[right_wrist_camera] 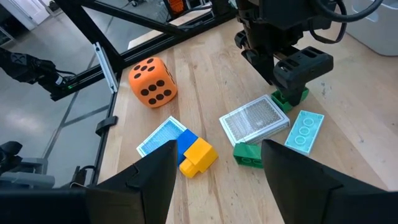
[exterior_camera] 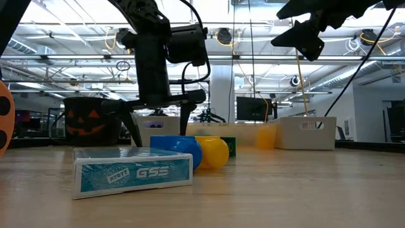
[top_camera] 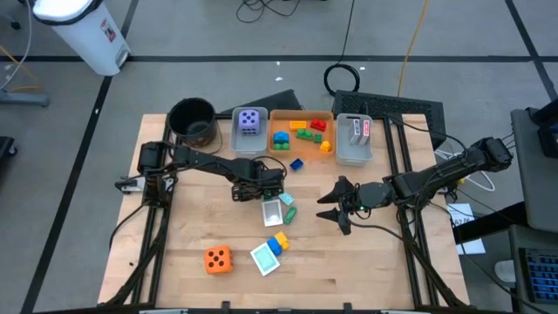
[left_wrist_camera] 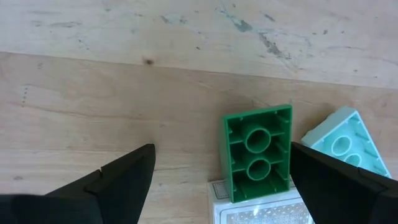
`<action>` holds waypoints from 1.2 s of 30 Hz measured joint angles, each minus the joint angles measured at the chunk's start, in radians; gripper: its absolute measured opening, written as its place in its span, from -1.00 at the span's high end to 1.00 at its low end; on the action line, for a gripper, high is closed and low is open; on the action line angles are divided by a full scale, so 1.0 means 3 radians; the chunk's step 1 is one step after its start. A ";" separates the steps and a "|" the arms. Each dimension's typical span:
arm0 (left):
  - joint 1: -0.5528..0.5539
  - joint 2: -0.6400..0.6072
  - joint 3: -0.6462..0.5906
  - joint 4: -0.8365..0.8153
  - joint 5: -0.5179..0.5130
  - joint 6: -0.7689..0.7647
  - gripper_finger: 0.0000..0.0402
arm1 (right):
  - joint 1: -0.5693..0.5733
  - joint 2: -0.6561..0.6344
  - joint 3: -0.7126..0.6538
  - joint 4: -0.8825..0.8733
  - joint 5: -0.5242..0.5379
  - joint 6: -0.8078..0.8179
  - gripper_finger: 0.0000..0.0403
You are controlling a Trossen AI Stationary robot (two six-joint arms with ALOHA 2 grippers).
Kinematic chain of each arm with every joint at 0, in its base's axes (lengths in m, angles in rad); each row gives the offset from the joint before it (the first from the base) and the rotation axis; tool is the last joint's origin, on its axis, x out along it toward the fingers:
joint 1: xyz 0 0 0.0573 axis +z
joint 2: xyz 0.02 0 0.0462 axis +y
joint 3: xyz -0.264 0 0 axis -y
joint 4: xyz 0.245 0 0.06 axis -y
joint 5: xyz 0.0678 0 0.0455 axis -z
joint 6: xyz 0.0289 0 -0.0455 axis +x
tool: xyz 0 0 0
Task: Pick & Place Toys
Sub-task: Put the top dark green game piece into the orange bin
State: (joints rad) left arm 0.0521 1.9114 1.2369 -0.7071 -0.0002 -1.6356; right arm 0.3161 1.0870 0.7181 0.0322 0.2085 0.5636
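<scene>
The green brick (left_wrist_camera: 258,152) lies hollow side up at mid-table, one short end overlapping the white card (left_wrist_camera: 261,208), with a pale teal brick (left_wrist_camera: 341,144) just beside it. The left gripper (left_wrist_camera: 221,180) hangs straight above, its fingers spread wide and empty, straddling the brick across its narrow width (long axis running away between the fingers). The right gripper (top_camera: 334,206), half-spread and empty, waits near the card on the side away from the left arm. From table height the green brick is hidden behind a teal card box (exterior_camera: 133,172).
</scene>
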 joint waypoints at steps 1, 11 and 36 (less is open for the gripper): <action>0.0000 0.0000 0.0000 0.0000 0.0000 0.0000 -0.82 | 0.0000 0.0000 0.0000 0.0000 0.0000 0.0000 -0.11; 0.0000 0.0000 0.0000 -0.0001 0.0009 0.0000 -0.71 | 0.0000 0.0000 0.0000 0.0000 0.0000 0.0001 -0.11; 0.0000 -0.0004 0.0004 0.0022 0.0007 0.0069 0.21 | 0.0001 0.0000 -0.0001 0.0001 0.0000 0.0003 -0.11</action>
State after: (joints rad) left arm 0.0521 1.9102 1.2381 -0.7004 0.0019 -1.6148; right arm 0.3164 1.0870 0.7177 0.0326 0.2085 0.5644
